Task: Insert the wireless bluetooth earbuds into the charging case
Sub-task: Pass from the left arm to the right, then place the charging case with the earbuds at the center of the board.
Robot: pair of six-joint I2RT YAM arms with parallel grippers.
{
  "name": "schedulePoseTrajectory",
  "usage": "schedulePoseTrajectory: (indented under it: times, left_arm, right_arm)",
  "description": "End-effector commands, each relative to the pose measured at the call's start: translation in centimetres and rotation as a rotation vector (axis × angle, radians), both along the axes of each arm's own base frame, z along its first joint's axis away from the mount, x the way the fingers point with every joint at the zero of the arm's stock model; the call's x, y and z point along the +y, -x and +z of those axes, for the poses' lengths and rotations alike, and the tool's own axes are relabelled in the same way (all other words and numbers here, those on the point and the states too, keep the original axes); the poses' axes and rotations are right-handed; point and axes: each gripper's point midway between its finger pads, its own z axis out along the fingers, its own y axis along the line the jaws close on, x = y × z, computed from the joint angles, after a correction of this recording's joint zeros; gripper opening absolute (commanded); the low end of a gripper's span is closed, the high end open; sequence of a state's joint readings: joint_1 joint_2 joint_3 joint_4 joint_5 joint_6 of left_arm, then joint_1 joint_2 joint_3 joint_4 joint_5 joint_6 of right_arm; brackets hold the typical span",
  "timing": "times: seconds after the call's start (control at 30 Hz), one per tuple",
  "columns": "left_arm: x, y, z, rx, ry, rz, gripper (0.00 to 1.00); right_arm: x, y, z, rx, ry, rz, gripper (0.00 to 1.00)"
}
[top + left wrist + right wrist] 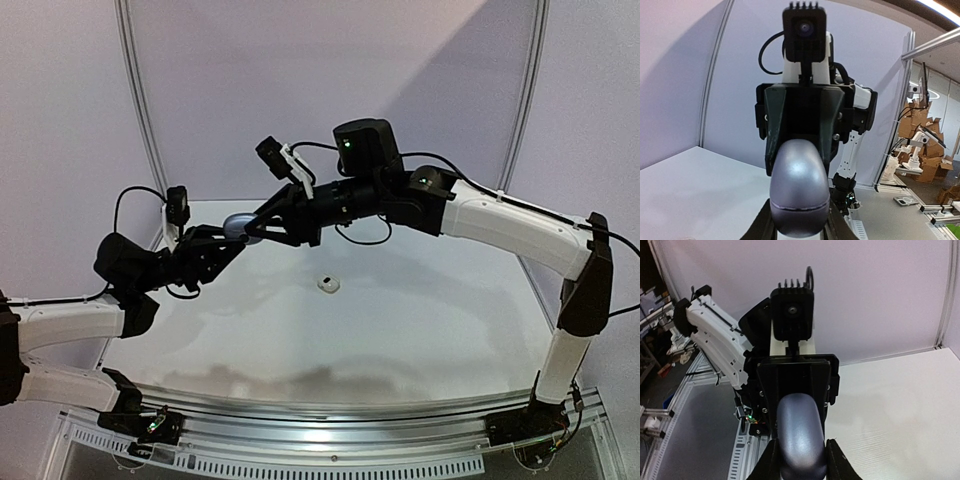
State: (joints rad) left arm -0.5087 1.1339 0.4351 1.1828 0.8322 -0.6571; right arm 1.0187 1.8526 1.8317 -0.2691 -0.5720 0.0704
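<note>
The charging case (240, 226) hung between your left pincer (799, 230) and right pincer (800, 450), both clamped on it; one white earbud (328, 285) lay on the tabletop (430, 320), well apart from it.

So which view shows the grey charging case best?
Left wrist: the charging case fills the foreground, with its lid seam visible. Right wrist shows it equally close, but no seam. Top external shows only a small grey oval.

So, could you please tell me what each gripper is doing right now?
Left gripper: closed on the grey charging case.
Right gripper: closed on the same case, from the other end.
</note>
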Motion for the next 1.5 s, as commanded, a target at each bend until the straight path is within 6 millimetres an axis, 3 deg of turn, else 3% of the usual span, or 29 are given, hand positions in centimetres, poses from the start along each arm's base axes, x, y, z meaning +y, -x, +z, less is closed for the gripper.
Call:
schedulePoseTrajectory:
  times: [0.0,0.17,0.23,0.27,0.3,0.37,0.4,0.53,0.63,0.8,1.0,1.03,1.13,1.37,1.43,1.47]
  left_arm:
    - [0.1,0.4,1.4,-0.038,0.028,-0.009,0.00]
    - [0.1,0.3,1.3,-0.039,0.028,0.002,0.00]
    - [0.1,-0.2,1.0,-0.022,0.023,0.022,0.00]
    - [0.1,-0.7,0.8,-0.001,0.020,0.044,0.07]
    - [0.2,-1.3,0.5,0.028,0.016,0.071,0.33]
    - [0.5,-2.6,-0.2,0.068,0.005,0.142,0.95]
    - [0.7,-3.2,-0.4,0.066,-0.005,0.182,0.99]
    - [1.9,-6.0,-1.8,0.104,-0.052,0.374,0.99]
    - [3.3,-8.2,-2.9,0.146,-0.092,0.522,0.99]
    - [3.8,-9.1,-4.4,0.176,-0.147,0.583,0.99]
    - [3.4,-8.8,-5.0,0.219,-0.149,0.547,0.99]
    - [3.4,-8.8,-4.9,0.215,-0.148,0.549,0.99]
    - [3.5,-8.8,-4.9,0.205,-0.152,0.556,0.99]
    - [3.5,-8.8,-4.8,0.206,-0.149,0.555,0.99]
    - [3.5,-8.8,-4.8,0.205,-0.148,0.557,0.99]
    - [3.6,-8.8,-4.8,0.204,-0.149,0.559,0.99]
  right_arm:
    - [0.1,0.2,-0.1,0.032,0.008,0.025,0.18]
    - [0.1,0.6,0.1,0.039,0.000,0.051,0.00]
    - [0.0,0.5,0.4,0.040,-0.008,0.048,0.00]
    - [-0.2,0.1,0.5,0.043,-0.011,0.040,0.00]
    - [-0.4,-0.2,0.6,0.045,-0.015,0.031,0.00]
    - [-0.9,-1.4,0.6,0.054,-0.013,-0.019,0.00]
    - [-1.3,-2.4,0.4,0.060,-0.007,-0.066,0.00]
    - [-4.0,-7.1,-3.9,0.171,0.079,-0.259,0.00]
    - [-5.7,-9.2,-9.8,0.355,0.202,-0.369,0.00]
    - [-5.6,-8.9,-18.6,0.572,0.354,-0.401,0.00]
    - [-4.6,-8.5,-25.0,0.782,0.368,-0.417,0.00]
    - [-4.3,-8.0,-27.8,0.883,0.395,-0.417,0.00]
    - [-4.4,-7.6,-30.1,0.952,0.417,-0.430,0.00]
    - [-5.0,-6.5,-33.0,1.043,0.490,-0.441,0.08]
    - [-5.3,-6.2,-33.7,1.058,0.518,-0.448,0.13]
    - [-5.4,-6.1,-33.8,1.058,0.524,-0.450,0.21]
